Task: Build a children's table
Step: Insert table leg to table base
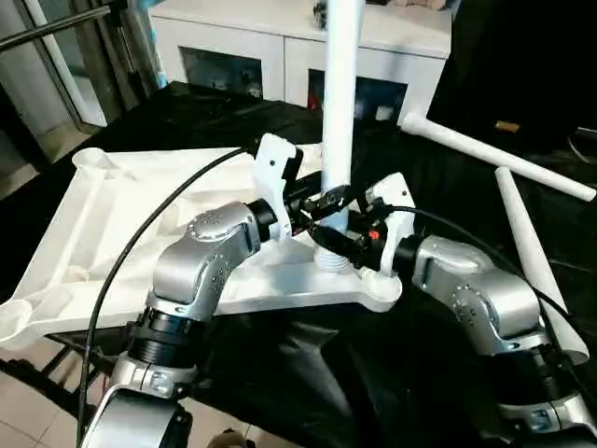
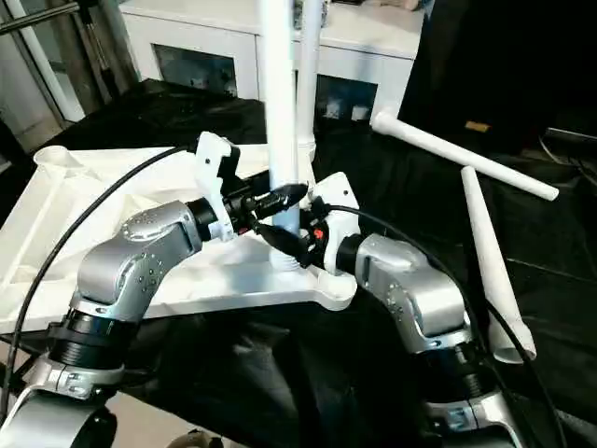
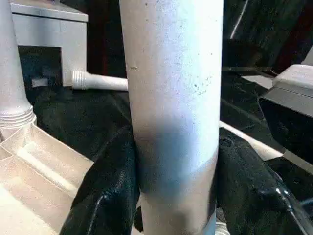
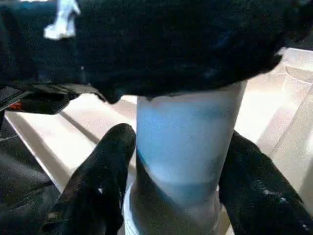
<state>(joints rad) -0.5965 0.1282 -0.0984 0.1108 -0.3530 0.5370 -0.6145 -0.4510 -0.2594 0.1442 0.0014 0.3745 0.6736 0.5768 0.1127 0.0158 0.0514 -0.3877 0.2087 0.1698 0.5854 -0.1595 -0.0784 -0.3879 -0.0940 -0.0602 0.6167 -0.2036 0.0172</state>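
The white tabletop lies ribbed side up on a black cloth. One white leg is held upright beside its near right corner socket. My left gripper is shut on this leg a little above the tabletop, its fingers pressed to both sides. Just below, my right gripper grips the same leg near its threaded base, with black fingers against it on either side. A second leg stands upright in the far right corner socket. Two more legs lie on the cloth to the right.
A white cabinet with glass doors stands behind the work surface. Black cables run from both wrists, the left one over the tabletop, the right one over the cloth. The tabletop's near edge overhangs the cloth, with tiled floor below at the left.
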